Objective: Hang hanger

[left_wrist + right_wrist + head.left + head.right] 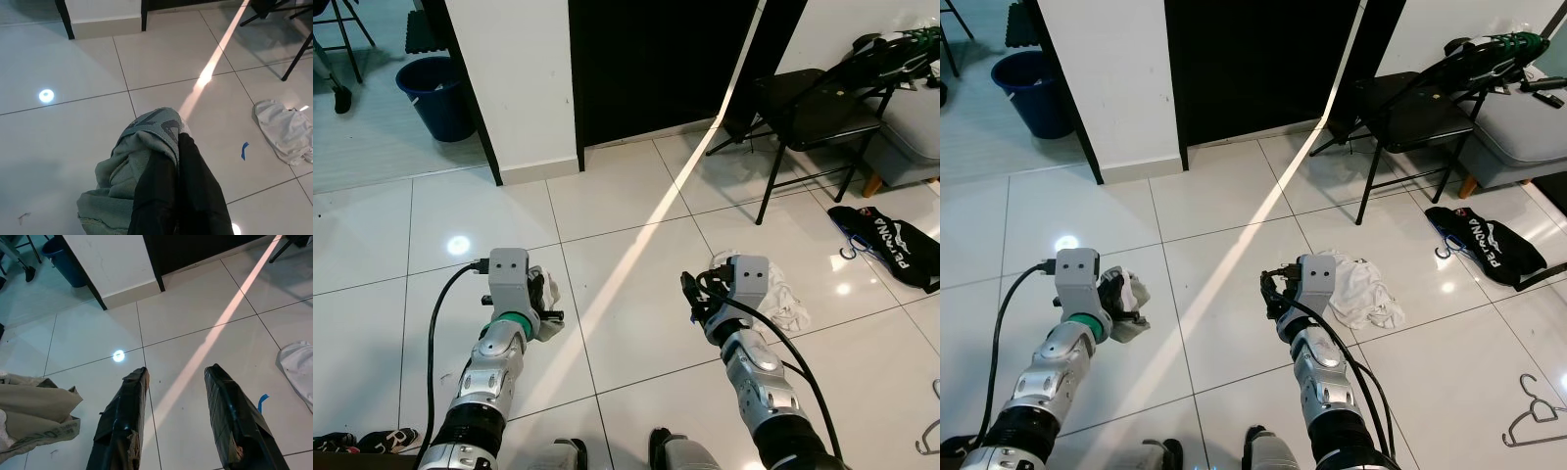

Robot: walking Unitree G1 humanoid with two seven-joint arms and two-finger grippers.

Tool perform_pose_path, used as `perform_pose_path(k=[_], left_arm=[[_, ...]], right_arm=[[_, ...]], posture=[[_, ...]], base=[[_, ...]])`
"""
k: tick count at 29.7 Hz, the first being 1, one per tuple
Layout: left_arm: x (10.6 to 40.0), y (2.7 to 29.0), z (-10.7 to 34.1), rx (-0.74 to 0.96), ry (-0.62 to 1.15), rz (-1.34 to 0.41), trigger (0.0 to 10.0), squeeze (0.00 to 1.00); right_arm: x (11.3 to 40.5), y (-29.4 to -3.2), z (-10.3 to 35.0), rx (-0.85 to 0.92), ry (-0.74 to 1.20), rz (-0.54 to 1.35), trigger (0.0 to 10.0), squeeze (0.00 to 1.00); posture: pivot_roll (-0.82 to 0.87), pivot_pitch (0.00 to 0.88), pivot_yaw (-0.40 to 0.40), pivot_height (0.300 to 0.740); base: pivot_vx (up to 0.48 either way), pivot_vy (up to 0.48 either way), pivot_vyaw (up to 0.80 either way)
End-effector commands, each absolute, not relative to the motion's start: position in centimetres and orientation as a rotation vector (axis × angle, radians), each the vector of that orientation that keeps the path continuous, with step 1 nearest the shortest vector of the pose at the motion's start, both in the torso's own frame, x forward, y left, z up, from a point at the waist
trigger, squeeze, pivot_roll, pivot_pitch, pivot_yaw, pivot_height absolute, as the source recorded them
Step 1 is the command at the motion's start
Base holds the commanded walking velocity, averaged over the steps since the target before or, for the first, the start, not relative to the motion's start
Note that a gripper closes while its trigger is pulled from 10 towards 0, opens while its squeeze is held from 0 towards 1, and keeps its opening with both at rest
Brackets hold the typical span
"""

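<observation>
White tiled floor (626, 206), sunlight stripe running diagonally across it. Black doorway (656, 59) straight ahead, white wall section (509, 78) to its left. Black folding chair (813, 113) far right, grey sofa (1518, 127) behind it. Blue bucket (435, 93) far left. Black garment with white lettering (1484, 240) on the floor at right, below the chair. White cloth (1361, 292) crumpled on the floor just beside the right arm. Wire hanger (1533, 411) lies on the tiles at lower right, well apart from both arms. Left gripper (176, 161) held low over the floor, fingers pressed together, pinching a grey-green cloth (134, 166) that bunches around them. Right gripper (176, 396) held out over bare tiles, fingers spread apart, nothing between them. Small blue scrap (244, 150) on the floor near the white cloth.
</observation>
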State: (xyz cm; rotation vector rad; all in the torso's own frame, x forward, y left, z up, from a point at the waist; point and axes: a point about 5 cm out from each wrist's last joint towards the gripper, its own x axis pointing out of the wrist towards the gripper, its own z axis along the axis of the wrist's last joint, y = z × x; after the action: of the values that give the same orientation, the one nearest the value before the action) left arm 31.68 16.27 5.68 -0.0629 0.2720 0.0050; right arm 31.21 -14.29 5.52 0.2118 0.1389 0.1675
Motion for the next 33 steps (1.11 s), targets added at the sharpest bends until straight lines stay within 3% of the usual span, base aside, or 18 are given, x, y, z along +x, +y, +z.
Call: perform_pose_path(k=[1, 8, 33], left_arm=[[31.52, 16.33, 5.62, -0.057, 0.265, 0.004, 10.0, 0.0], [31.49, 16.43, 5.57, -0.048, 0.269, 0.004, 10.0, 0.0], [31.44, 16.12, 5.12, -0.048, 0.296, -0.015, 10.0, 0.0]], right_arm=[[30.94, -14.53, 4.93, 0.225, 0.165, 0.152, 10.0, 0.0], [30.95, -14.49, 4.94, 0.226, 0.164, 0.152, 10.0, 0.0], [30.48, -15.27, 4.78, 0.225, 0.161, 0.13, 10.0, 0.0]], posture=[[0.02, 0.105, 0.031, 0.74], [0.02, 0.106, 0.033, 0.74], [0.01, 0.1, 0.041, 0.74]], base=[[0.0, 0.0, 0.0], [0.0, 0.0, 0.0], [0.0, -0.334, 0.0]])
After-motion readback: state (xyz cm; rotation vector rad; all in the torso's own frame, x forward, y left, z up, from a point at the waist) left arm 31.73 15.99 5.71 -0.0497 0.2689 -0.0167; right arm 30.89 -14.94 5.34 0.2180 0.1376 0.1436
